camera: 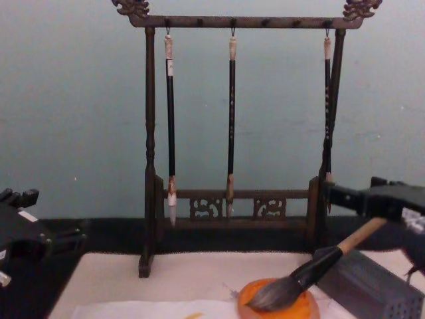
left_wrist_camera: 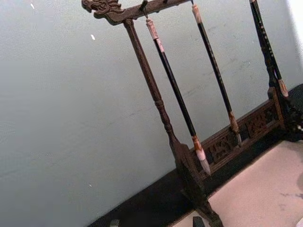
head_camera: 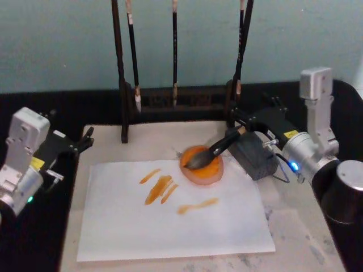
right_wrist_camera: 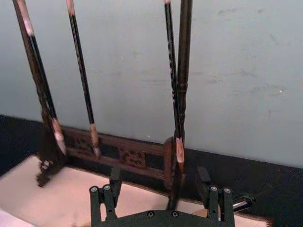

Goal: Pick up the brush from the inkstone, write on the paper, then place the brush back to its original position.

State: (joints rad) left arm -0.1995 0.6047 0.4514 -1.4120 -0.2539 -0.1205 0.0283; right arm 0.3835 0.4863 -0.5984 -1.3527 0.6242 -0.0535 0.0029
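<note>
Resting with its dark bristles on the inkstone [head_camera: 202,165], the brush [head_camera: 218,150] slants up and to the right, its tan shaft ending at the right pincer [head_camera: 245,126], which sits at the brush's upper end just above the grey perforated box [head_camera: 253,154]. In the right wrist view the two fingers [right_wrist_camera: 110,189] of that pincer stand well apart, and the brush is not seen clamped between them; the chest view shows the shaft [camera: 359,237] running up to the pincer's dark body at the right edge, though whether they touch there I cannot tell. The orange inkstone lies on the upper right corner of the paper [head_camera: 130,226], a whitish sheet that carries several orange strokes [head_camera: 160,188] to the left of the dish and one more below it. The paper lies on a beige felt mat [head_camera: 295,226] spread over the surface. Behind the mat stands a dark wooden brush rack [camera: 149,166] with three thin black brushes [camera: 232,119] hanging from its top bar, pale tips downward. The left pincer [head_camera: 85,140] is parked at the left edge of the mat, well apart from the paper and the brush; whether its fingers are apart or together I cannot tell. The left wrist view looks up at the rack's post [left_wrist_camera: 156,99] and the hanging brushes against the pale wall.
</note>
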